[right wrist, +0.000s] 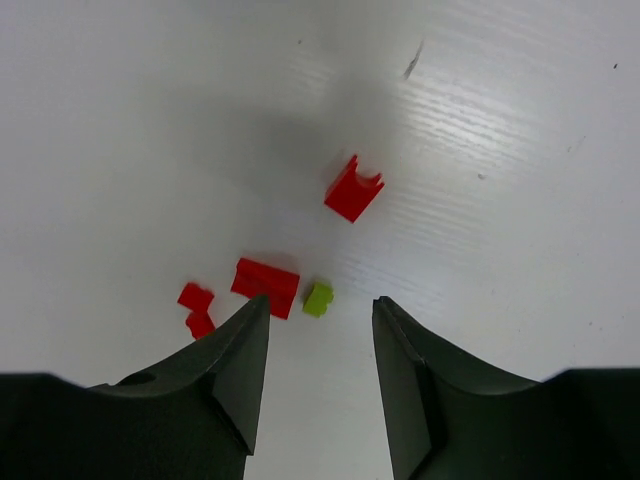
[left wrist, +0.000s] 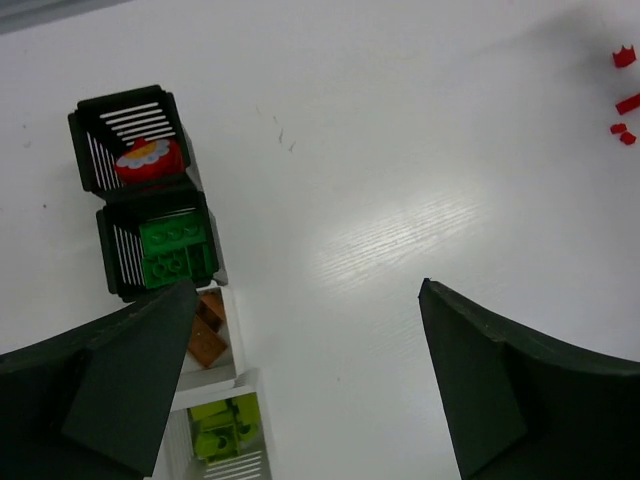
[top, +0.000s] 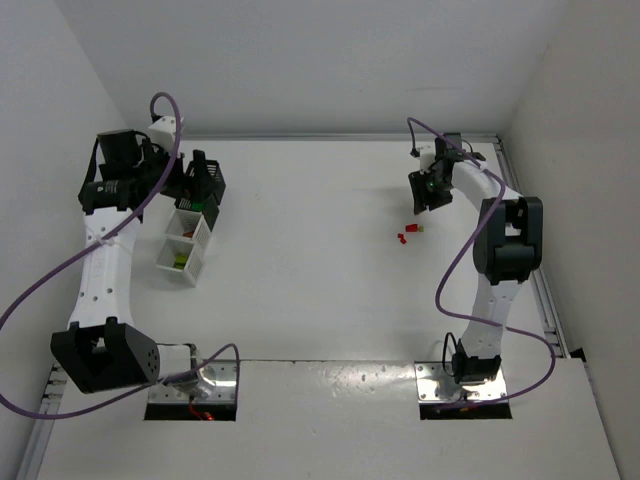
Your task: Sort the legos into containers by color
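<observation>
The left wrist view shows the filled containers (left wrist: 120, 96), beside the wide-spread, empty left claw (left wrist: 308, 290). The right wrist view shows legos (right wrist: 265, 280) at eleven o'clock of the parted, empty right claw (right wrist: 320, 305).

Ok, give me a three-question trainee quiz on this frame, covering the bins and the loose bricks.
1. True or false: the left gripper holds a brick.
2. The black bin next to the white bin holds bricks of which colour? A green, B blue, C yellow.
3. How many yellow-green pieces lie loose on the table below the right gripper?
Key: 1 false, its jaws stand open and empty; 2 A; 3 one.
</observation>
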Action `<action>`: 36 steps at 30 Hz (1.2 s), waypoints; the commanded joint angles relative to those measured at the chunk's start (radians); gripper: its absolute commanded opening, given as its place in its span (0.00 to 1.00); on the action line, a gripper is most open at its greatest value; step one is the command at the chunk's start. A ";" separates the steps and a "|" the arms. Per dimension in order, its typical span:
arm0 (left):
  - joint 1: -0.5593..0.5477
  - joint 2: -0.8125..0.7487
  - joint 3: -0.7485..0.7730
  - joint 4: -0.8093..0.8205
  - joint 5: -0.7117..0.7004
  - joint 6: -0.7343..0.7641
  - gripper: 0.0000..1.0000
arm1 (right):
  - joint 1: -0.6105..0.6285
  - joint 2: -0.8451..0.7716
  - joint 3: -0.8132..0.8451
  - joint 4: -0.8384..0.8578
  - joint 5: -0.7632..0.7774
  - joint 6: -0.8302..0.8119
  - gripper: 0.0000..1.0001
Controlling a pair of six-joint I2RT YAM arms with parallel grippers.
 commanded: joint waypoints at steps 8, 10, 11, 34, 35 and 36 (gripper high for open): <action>-0.059 -0.122 -0.077 0.243 -0.183 -0.224 1.00 | 0.022 0.091 0.073 0.082 0.093 0.198 0.46; -0.073 -0.122 -0.077 0.243 -0.183 -0.214 1.00 | 0.022 0.114 0.099 0.082 0.083 0.223 0.46; -0.073 -0.122 -0.077 0.253 -0.192 -0.224 1.00 | 0.022 0.124 0.113 0.082 0.083 0.223 0.46; -0.082 -0.093 -0.126 0.272 -0.306 -0.257 0.94 | 0.022 0.227 0.154 0.137 0.115 0.223 0.14; -0.082 -0.093 -0.126 0.272 -0.295 -0.242 0.94 | 0.022 0.226 0.144 0.126 0.101 0.214 0.11; -0.082 -0.093 -0.138 0.272 -0.277 -0.242 0.95 | 0.022 0.202 0.144 0.126 0.083 0.203 0.09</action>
